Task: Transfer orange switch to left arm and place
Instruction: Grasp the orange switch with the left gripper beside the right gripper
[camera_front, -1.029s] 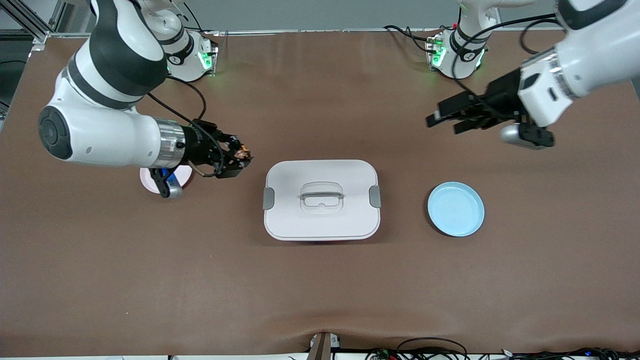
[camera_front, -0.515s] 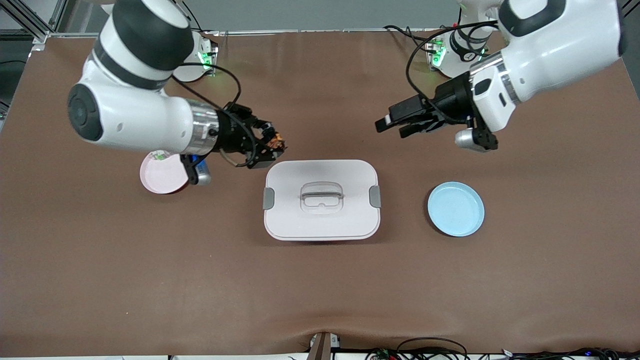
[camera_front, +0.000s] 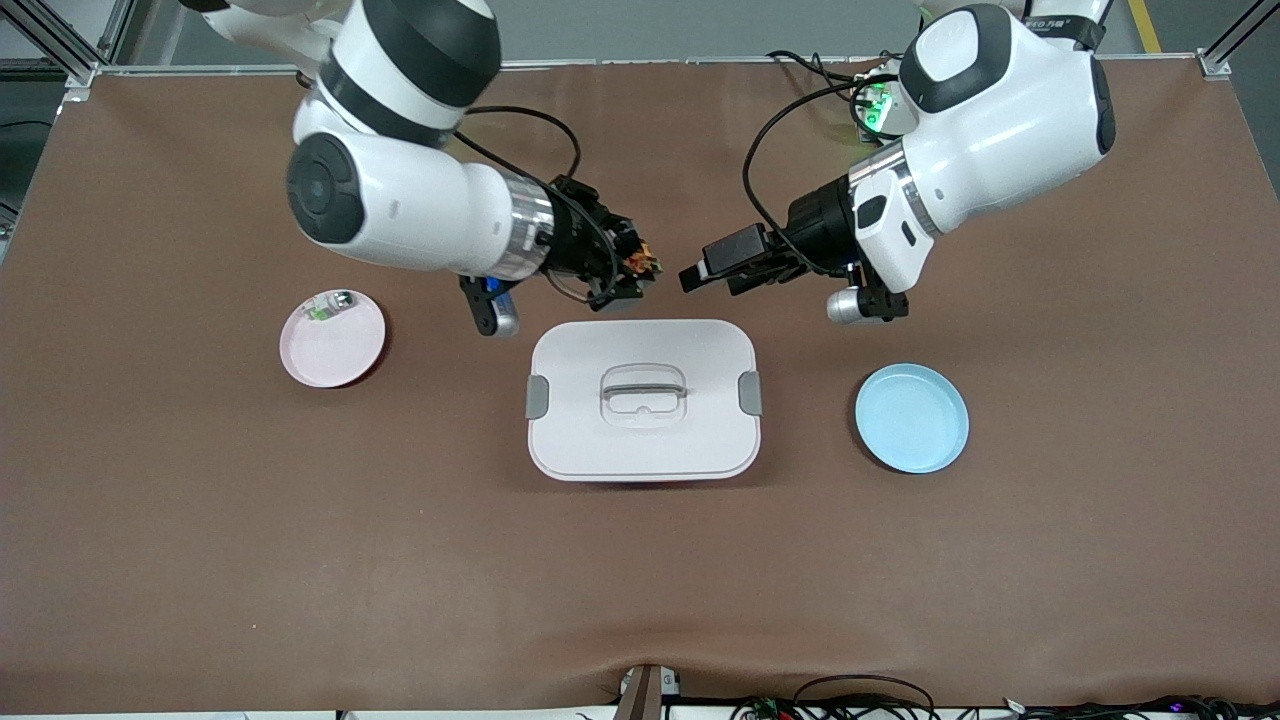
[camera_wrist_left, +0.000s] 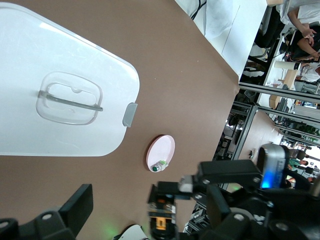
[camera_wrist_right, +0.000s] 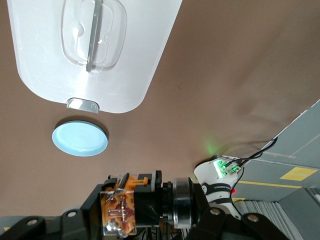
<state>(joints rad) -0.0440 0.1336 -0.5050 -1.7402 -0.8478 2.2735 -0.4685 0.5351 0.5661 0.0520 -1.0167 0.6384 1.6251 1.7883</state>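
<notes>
The right gripper (camera_front: 632, 272) is held tilted steeply downward above the table just past the box's (camera_front: 643, 400) base-side edge, clamped on the orange switch (camera_front: 641, 263). The left gripper (camera_front: 700, 277), fingers apart, faces it closely. Since 0.5 s ago, both have been brought together. No writing seems legible.

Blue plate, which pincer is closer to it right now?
The left. The left pincer hangs over bare table toward the blue plate's end, past the box. The right pincer, shut on the switch, is over the table at the box's edge.
</notes>
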